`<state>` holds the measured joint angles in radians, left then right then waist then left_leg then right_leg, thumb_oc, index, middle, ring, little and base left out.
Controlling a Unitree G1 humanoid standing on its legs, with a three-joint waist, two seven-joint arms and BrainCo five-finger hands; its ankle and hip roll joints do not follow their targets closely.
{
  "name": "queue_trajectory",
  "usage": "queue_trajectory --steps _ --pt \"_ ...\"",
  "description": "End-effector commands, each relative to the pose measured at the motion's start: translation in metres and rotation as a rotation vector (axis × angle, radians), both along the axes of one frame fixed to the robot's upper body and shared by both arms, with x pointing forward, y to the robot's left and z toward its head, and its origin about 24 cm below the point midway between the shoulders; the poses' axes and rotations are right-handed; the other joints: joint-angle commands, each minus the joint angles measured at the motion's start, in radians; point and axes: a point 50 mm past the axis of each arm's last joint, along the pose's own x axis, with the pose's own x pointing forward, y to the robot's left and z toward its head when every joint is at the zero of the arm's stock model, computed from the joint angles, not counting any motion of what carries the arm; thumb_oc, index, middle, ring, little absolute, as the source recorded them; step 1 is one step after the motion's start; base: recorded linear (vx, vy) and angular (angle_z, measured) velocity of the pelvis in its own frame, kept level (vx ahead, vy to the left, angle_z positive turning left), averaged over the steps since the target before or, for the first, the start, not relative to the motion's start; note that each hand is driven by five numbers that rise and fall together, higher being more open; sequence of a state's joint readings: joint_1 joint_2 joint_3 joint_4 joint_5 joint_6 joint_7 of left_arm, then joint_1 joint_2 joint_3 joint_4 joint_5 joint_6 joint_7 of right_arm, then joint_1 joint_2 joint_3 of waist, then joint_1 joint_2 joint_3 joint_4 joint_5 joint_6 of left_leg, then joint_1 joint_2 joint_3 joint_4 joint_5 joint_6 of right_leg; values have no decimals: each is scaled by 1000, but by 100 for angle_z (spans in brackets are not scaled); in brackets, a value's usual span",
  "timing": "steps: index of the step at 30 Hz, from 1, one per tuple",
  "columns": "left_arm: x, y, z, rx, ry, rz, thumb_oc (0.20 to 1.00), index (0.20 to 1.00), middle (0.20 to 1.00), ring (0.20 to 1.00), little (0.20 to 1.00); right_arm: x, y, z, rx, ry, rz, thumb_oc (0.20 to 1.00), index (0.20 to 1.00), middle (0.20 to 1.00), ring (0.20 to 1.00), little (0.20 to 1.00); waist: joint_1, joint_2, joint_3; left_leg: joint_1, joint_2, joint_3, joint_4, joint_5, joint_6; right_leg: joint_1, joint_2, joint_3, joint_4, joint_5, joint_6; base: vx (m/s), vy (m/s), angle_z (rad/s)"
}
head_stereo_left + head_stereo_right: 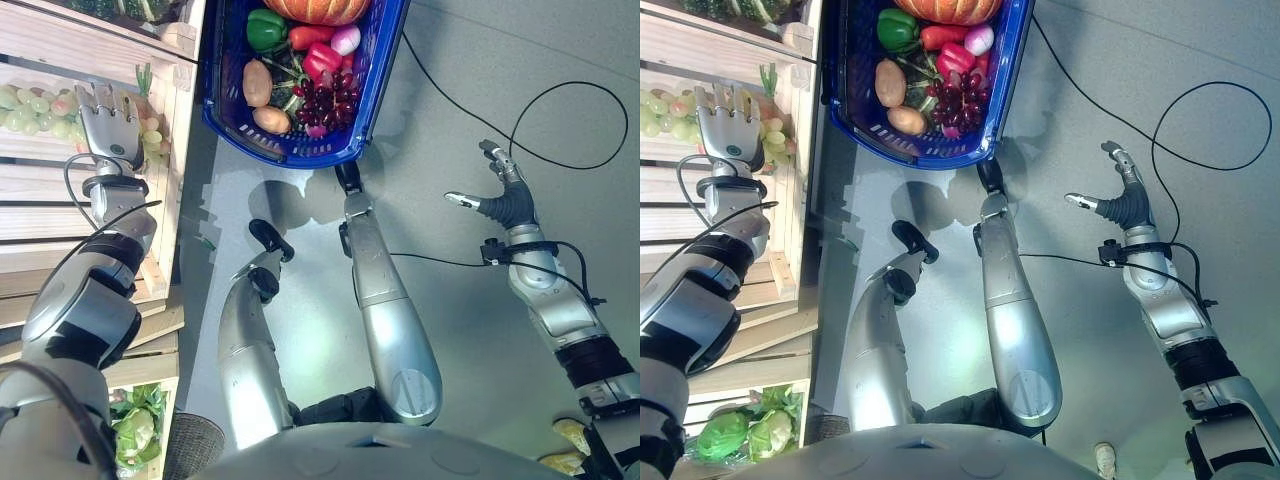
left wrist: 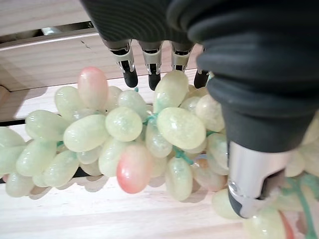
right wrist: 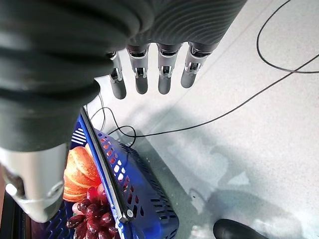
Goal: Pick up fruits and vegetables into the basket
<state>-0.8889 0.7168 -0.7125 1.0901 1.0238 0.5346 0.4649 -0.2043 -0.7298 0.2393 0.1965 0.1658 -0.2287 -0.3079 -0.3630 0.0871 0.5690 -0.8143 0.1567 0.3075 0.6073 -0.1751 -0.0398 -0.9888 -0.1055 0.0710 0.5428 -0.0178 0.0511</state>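
A bunch of green grapes with a few pink ones lies on a pale wooden shelf at the left. My left hand hovers just over the bunch, fingers straight and open, thumb beside the grapes. The blue basket stands on the grey floor at the top middle, holding a pumpkin, a green pepper, a red pepper, potatoes and dark red grapes. My right hand hangs open over bare floor at the right, holding nothing.
The wooden shelf unit runs down the left side, with leafy greens on a lower level. A woven basket sits by its foot. Grey floor spreads right of the blue basket.
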Motion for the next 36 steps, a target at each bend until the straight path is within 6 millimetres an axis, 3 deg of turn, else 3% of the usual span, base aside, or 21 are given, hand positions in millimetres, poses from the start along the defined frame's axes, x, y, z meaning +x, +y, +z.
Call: queue_trajectory --steps 1,26,27,28,29,36 --pt "-23 32 -11 73 39 154 1000 1000 1000 1000 1000 -6 8 -5 55 -41 19 1000 1000 1000 1000 1000 18 -53 -49 -55 -3 -21 33 -52 3 -19 -4 -24 24 -64 43 0 0 0" --pt "-26 32 -10 97 -32 176 1000 1000 1000 1000 1000 -4 11 -6 72 -70 16 1000 1000 1000 1000 1000 35 -70 -49 -118 -11 -51 54 -54 12 -61 0 -32 32 -53 41 0 0 0" --pt "-25 31 -9 94 -36 166 940 940 940 940 940 -3 11 -6 73 -71 17 1000 1000 1000 1000 1000 36 -71 -49 -120 -11 -53 56 -55 12 -62 0 -32 33 -52 41 0 0 0" --pt "-25 30 -9 90 -43 158 442 442 442 442 442 -3 12 -6 73 -72 17 1000 1000 1000 1000 1000 36 -72 -49 -122 -11 -53 58 -55 13 -64 1 -32 34 -52 41 0 0 0" --pt "-24 28 -9 88 -46 146 200 200 200 200 200 -3 12 -6 72 -73 17 1000 1000 1000 1000 1000 35 -72 -49 -122 -12 -53 57 -55 14 -65 2 -32 35 -52 41 0 0 0" --pt "-22 27 -6 77 -72 112 200 200 200 200 200 -3 12 -4 69 -92 10 1000 1000 1000 1000 1000 38 -69 -49 -126 -18 -54 48 -49 14 -69 3 -33 29 -47 42 0 0 0"
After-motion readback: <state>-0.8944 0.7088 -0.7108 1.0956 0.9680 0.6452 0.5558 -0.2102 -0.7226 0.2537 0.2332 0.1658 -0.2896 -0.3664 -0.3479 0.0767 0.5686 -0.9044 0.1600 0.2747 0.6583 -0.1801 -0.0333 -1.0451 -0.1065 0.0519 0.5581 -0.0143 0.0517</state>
